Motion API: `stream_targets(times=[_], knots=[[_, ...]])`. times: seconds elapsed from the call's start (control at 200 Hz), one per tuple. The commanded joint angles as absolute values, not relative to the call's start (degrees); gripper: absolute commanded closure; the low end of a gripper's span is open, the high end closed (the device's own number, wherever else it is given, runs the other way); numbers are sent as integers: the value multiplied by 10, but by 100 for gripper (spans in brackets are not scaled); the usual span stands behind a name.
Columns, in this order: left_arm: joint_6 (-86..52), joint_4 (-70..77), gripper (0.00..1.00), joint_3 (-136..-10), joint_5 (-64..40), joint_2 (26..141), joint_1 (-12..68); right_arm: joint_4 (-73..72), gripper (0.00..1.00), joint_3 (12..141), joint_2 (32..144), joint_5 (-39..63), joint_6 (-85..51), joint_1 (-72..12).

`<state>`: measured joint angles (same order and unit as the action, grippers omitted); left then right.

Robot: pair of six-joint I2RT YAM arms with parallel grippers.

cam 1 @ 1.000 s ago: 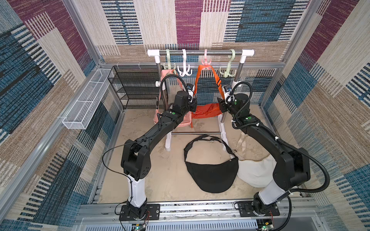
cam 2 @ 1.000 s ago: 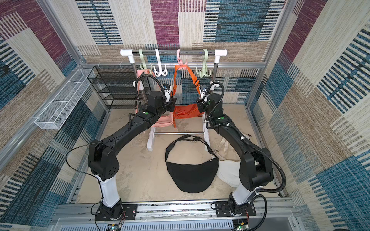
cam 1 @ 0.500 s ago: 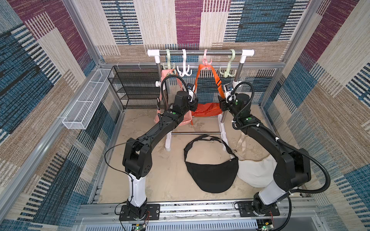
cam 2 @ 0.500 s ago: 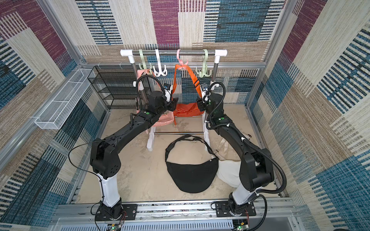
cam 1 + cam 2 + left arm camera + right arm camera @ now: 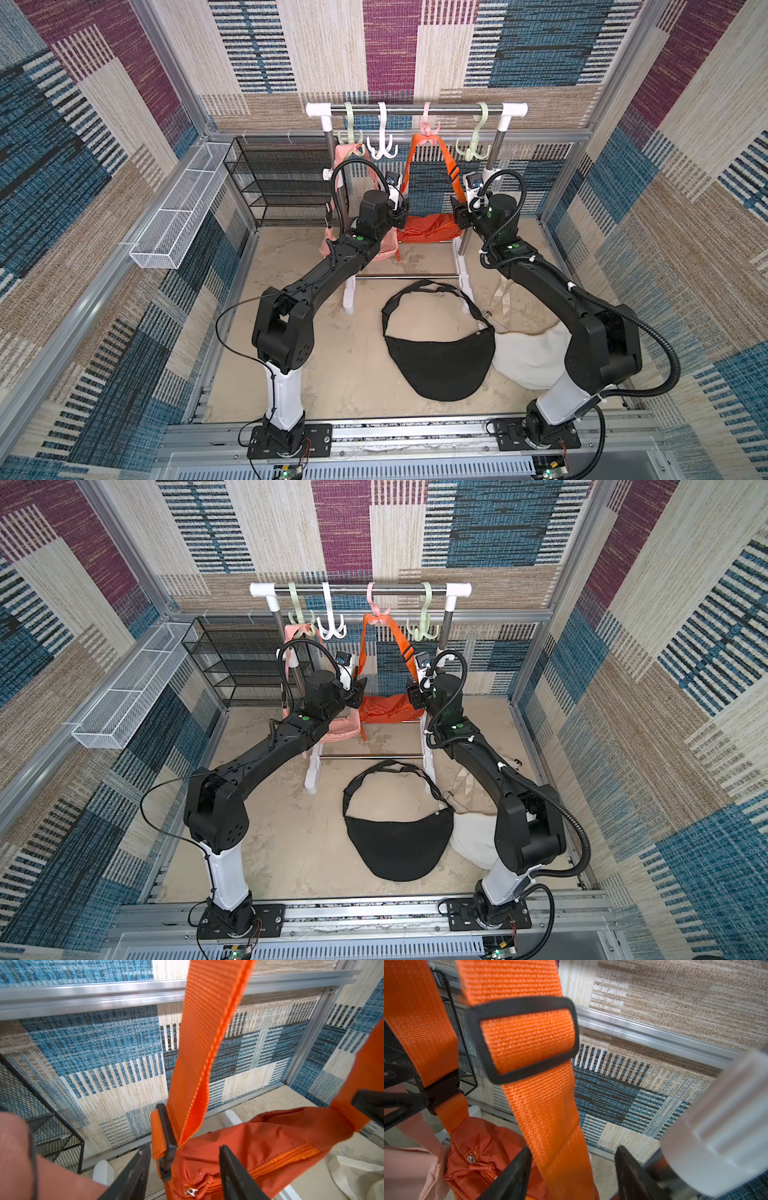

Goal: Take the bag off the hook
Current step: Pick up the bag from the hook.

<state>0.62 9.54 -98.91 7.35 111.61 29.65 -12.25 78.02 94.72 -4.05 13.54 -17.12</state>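
The orange sling bag (image 5: 428, 226) hangs by its strap (image 5: 409, 166) from the pink hook (image 5: 428, 129) on the rail (image 5: 453, 110), at 12 o'clock in both top views. The left gripper (image 5: 186, 1146) sits at the bag's 9 o'clock end, jaws apart around the strap buckle (image 5: 166, 1136) without pinching it. The right gripper (image 5: 573, 1148), at the 3 o'clock end, is likewise spread, with the strap passing between its fingers. A black sling bag (image 5: 440, 365) lies on the floor (image 5: 353, 353) at 6 o'clock.
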Motion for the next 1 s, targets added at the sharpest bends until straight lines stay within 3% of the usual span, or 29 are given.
stream_targets(times=[0.0, 0.22, 0.526, 0.636, 0.726, 0.997], knots=[[15, 110, 45, -1003, 91, 1127, 293, -151, 34, 781, 953, -45, 135, -171], [14, 96, 55, -1038, 75, 1155, 286, -153, 40, 782, 962, -55, 135, -171], [15, 93, 89, -1044, 56, 1159, 283, -153, 67, 775, 951, -56, 141, -171], [16, 93, 100, -1044, 56, 1157, 282, -153, 81, 770, 945, -54, 140, -169], [15, 93, 100, -1045, 59, 1154, 282, -154, 98, 769, 941, -50, 138, -168], [10, 98, 100, -1027, 61, 1128, 282, -142, 100, 781, 931, -35, 123, -166]])
